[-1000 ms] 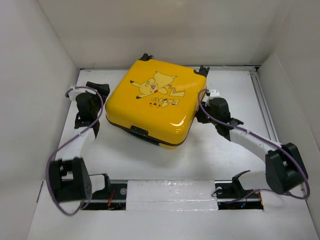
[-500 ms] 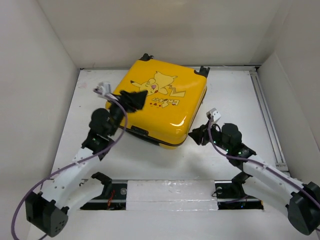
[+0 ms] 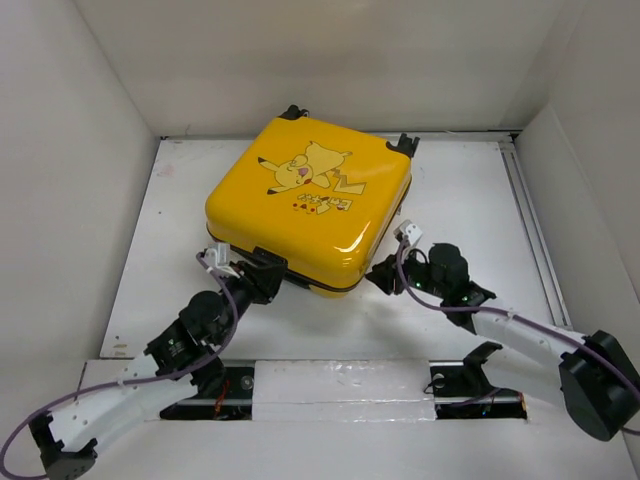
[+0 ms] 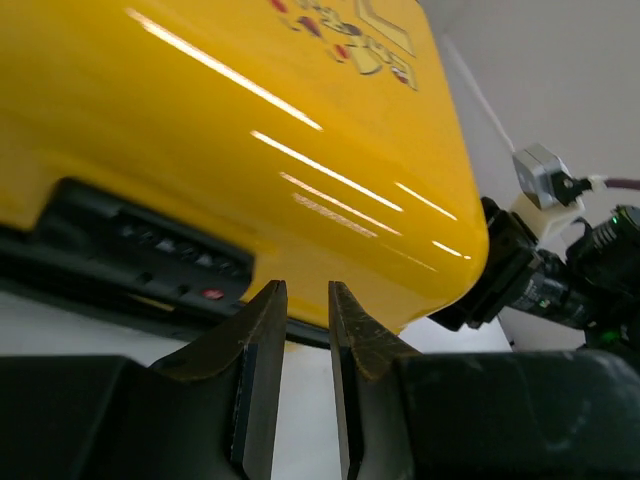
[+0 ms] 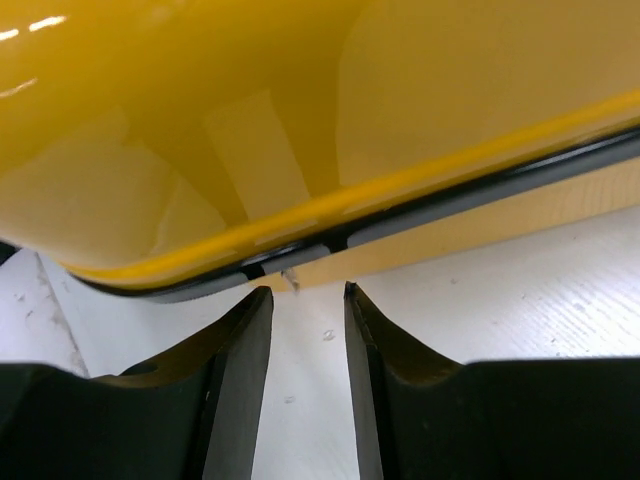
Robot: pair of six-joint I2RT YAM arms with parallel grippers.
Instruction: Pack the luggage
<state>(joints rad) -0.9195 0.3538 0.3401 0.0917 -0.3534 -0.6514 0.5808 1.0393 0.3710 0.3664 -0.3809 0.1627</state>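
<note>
The closed yellow Pikachu suitcase (image 3: pixel 310 205) lay flat, print up, toward 12 o'clock on the white table (image 3: pixel 470 200), with its caster wheels (image 3: pixel 293 113) on the far edge. The left gripper (image 3: pixel 262 277) sat at the case's 7 o'clock, just before the dark lock panel (image 4: pixel 140 255), its jaws a narrow slit apart and holding nothing. The right gripper (image 3: pixel 385 275) faced the zip seam (image 5: pixel 420 205) between 4 and 5 o'clock, its jaws likewise slightly parted and empty.

White table (image 3: pixel 470 200) (near edge perhaps taped)
</note>
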